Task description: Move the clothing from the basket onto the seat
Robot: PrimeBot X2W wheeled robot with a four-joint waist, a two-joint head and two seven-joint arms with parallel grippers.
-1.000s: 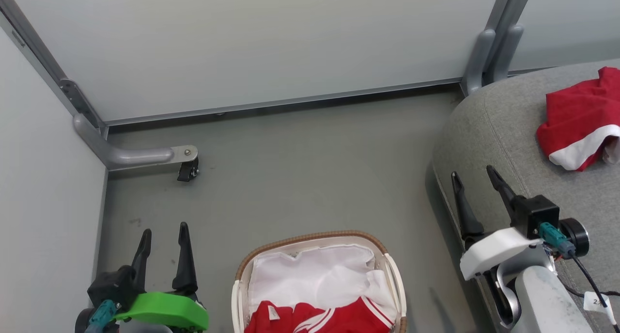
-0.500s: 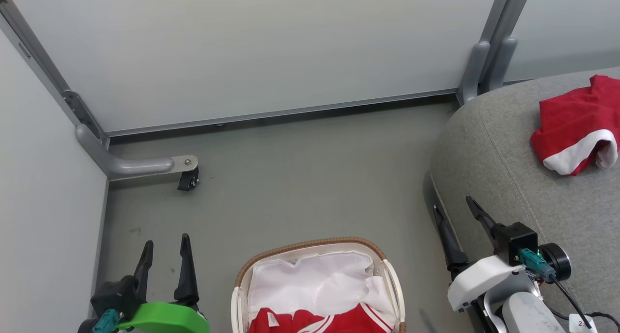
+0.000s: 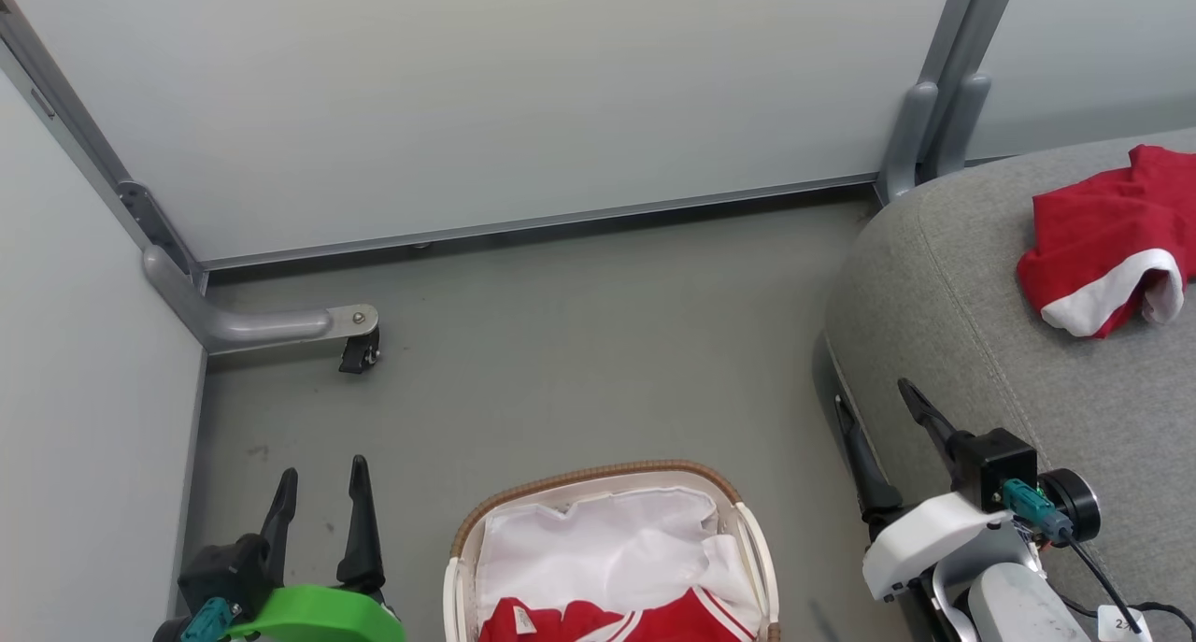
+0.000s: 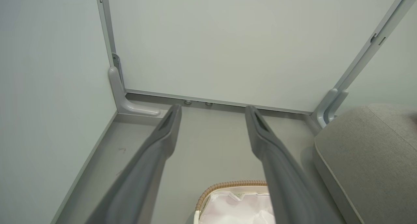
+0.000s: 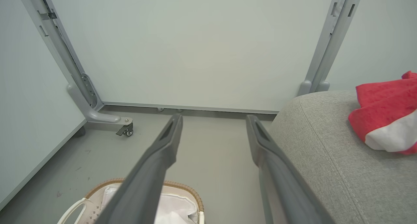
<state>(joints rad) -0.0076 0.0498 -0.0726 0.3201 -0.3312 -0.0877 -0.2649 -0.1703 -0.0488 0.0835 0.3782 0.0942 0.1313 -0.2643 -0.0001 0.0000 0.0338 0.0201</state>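
Observation:
The white basket (image 3: 598,475) with its brown woven rim stands on the floor at the bottom centre, lined with white fabric. A red garment with white stripes (image 3: 626,619) lies in its near end. Another red garment with white trim (image 3: 1098,245) rests on the grey seat (image 3: 981,287) at the right. My left gripper (image 3: 320,474) hangs open over the floor, left of the basket. My right gripper (image 3: 875,399) is open at the seat's left edge, nothing between its fingers. The right wrist view shows the seat (image 5: 325,145), the garment (image 5: 384,106) and the basket rim (image 5: 182,186).
Pale wall panels with grey metal posts (image 3: 934,91) close off the back and left. A grey foot with a small black castor (image 3: 360,350) juts onto the floor at the left. Bare grey floor (image 3: 579,343) lies between basket and wall.
My right gripper has barely moved, staying at the seat's left edge. The head camera has shifted slightly, so the basket sits lower in view.

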